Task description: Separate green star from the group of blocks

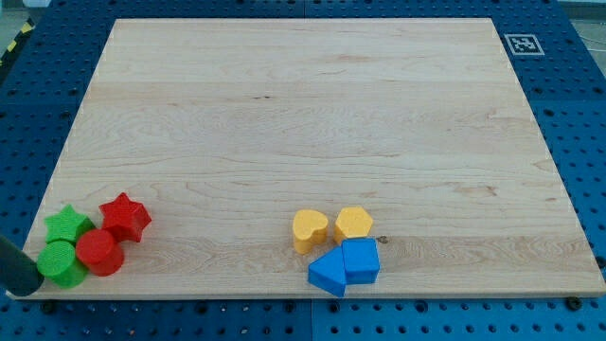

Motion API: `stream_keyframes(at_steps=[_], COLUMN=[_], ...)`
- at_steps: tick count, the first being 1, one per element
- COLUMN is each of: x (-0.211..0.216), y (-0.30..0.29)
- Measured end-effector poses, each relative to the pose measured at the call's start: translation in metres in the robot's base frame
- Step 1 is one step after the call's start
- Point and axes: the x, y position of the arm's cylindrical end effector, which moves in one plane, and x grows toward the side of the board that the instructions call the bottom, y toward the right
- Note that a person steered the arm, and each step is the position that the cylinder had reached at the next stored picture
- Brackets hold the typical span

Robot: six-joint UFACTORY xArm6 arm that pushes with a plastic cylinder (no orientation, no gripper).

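The green star (68, 225) lies at the bottom left corner of the wooden board (303, 123). It touches a green cylinder (62, 263) below it and a red cylinder (99, 252) to its lower right. A red star (125, 217) sits just to the right of the green star. My tip (28, 286) is at the board's bottom left edge, just left of the green cylinder and below left of the green star. The rod enters from the view's left edge.
A second group lies at the bottom middle: a yellow heart (309, 229), a yellow hexagon (353, 224), a blue block (361, 260) and another blue block (329, 273). A marker tag (523, 44) sits off the top right corner, on the blue perforated table.
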Motion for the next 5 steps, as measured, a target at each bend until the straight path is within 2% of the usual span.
stream_keyframes(at_steps=[5], x=[0.0], y=[0.042])
